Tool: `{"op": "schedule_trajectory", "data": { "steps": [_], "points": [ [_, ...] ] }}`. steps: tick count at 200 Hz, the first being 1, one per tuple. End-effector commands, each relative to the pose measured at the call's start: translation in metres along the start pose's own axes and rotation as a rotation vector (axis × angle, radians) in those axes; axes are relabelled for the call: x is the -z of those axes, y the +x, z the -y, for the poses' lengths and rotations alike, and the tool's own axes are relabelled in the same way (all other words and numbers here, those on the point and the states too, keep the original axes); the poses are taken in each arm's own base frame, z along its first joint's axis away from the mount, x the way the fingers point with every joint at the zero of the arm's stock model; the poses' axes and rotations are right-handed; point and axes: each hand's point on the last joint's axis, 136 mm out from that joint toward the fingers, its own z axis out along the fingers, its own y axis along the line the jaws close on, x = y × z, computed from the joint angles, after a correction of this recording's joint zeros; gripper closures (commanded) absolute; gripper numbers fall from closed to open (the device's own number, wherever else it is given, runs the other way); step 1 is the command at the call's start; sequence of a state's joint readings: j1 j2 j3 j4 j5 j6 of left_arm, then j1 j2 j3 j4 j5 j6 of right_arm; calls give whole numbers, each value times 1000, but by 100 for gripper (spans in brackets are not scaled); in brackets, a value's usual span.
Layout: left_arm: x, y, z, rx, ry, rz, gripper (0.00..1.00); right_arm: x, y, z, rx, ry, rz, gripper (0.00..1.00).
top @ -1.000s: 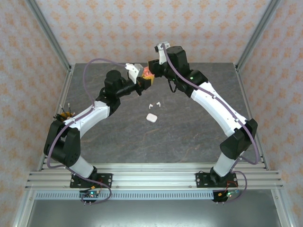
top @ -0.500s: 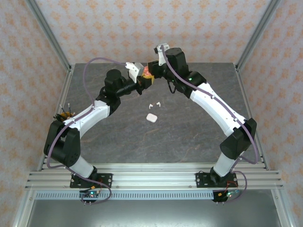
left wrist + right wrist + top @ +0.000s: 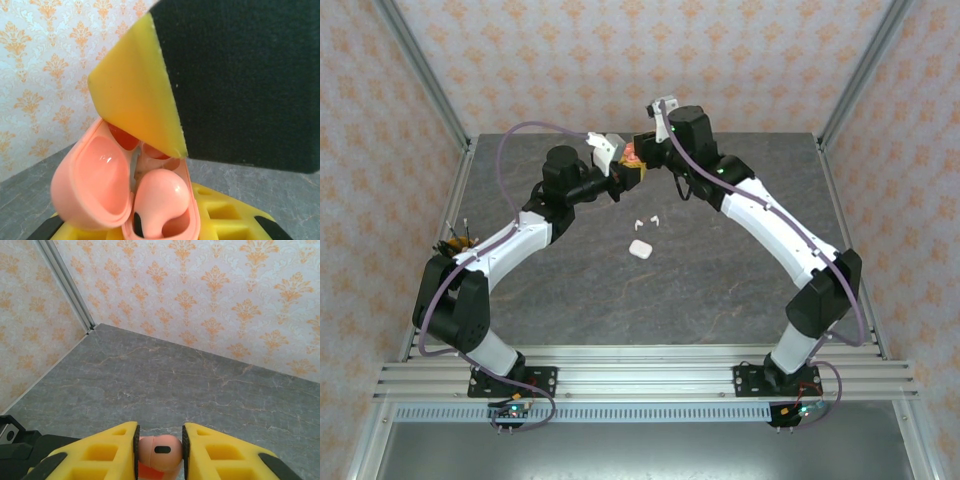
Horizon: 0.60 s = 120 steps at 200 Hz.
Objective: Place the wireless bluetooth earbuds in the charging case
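Above the far middle of the table (image 3: 720,300), the two hands meet. Left hand (image 3: 619,176): closed on the coral charging case (image 3: 95,190), whose lid stands swung open; one coral earbud (image 3: 162,200) sits in a well of the base. Right hand (image 3: 159,432): closed on a coral earbud (image 3: 159,450), its yellow finger (image 3: 135,105) tilted down to the case mouth. Nearer the arms, the white charging case (image 3: 640,249) lies on the table, with two white earbuds (image 3: 640,221) (image 3: 655,216) loose just beyond it, not touching it.
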<state>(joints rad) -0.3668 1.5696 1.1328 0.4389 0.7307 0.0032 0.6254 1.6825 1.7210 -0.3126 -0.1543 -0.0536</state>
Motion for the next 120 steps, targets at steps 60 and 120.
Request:
{"op": "schedule_trajectory", "data": {
  "steps": [60, 120],
  "points": [
    [7, -64, 17, -43, 52, 150, 100, 12, 4, 9, -28, 17, 26, 73],
    [5, -74, 15, -33, 46, 174, 100, 13, 9, 8, -32, 4, 24, 73]
  ]
}}
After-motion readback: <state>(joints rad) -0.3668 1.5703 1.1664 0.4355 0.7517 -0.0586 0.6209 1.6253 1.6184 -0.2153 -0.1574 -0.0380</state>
